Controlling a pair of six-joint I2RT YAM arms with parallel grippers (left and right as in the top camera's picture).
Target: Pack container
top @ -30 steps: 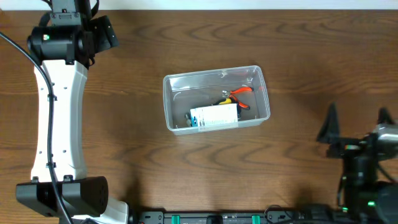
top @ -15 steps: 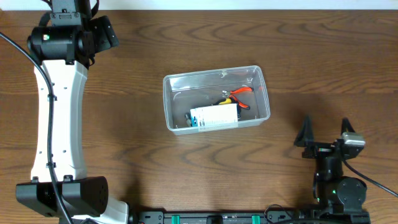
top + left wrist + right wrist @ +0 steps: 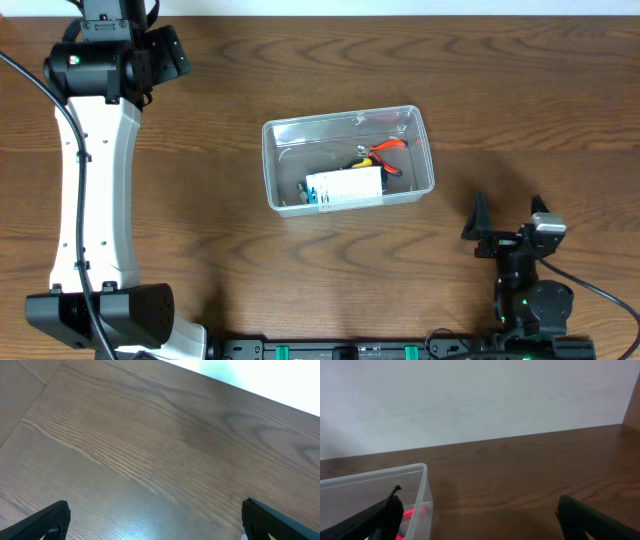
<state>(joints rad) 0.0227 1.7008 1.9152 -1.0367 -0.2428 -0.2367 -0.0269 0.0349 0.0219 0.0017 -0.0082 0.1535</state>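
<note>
So from where I'm standing, the container [image 3: 348,158] sits about mid-table, clear plastic, and there's stuff in it: a white-and-blue box [image 3: 345,187] lying along the near wall and a pair of red-handled pliers [image 3: 385,150] behind it, plus something yellow and black between them that I can't make out. I don't see any loose items on the bare table [image 3: 500,90] around it, so my read is the packing part is basically finished, or at least nothing in sight is waiting to go in. The right gripper [image 3: 507,215] is down near the front edge, well apart from the container, jaws spread wide and holding nothing; its wrist camera just catches the container's corner off to the left. The left gripper [image 3: 155,505] is over at the far left corner, also wide and empty, staring at plain wood. Next move, I'd guess, is just parking both arms. If there's a lid or another item, it's out of view and someone has to bring it in.
</note>
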